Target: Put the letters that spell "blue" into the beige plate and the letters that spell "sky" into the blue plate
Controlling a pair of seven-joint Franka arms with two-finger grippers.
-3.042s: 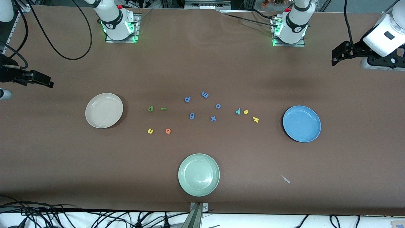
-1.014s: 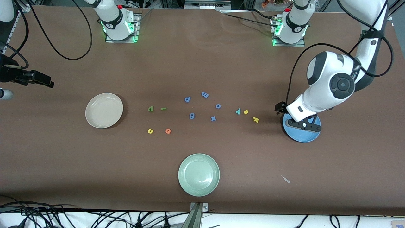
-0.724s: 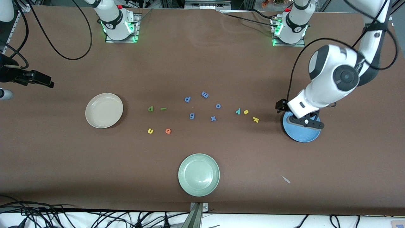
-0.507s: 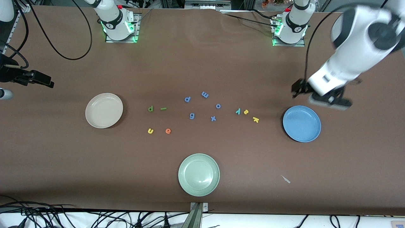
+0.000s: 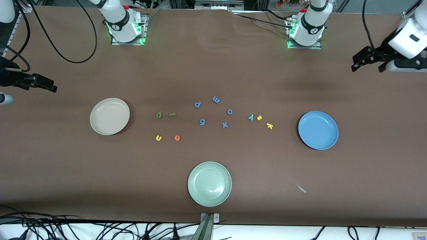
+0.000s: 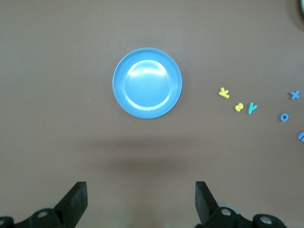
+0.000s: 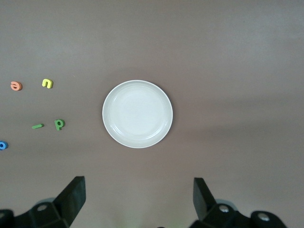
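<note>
A: Jaws of left gripper (image 6: 138, 202) and right gripper (image 7: 137, 199) spread wide, empty, high over the bench.

B: Nothing plated: s (image 5: 259, 117) almost touches y (image 5: 251, 117), near blue plate (image 5: 318, 130); b (image 5: 158, 114), l (image 5: 172, 114), u (image 5: 158, 137), e (image 5: 177, 137) near beige plate (image 5: 109, 116). Risk: the pinch nudges the neighbour.

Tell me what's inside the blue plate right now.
Nothing: the blue plate shows only its bare glossy bowl, fully uncovered in the front and left wrist views. The yellow k, yellow s and teal y lie on the table beside it. Whatever is under the plate is hidden.
</note>
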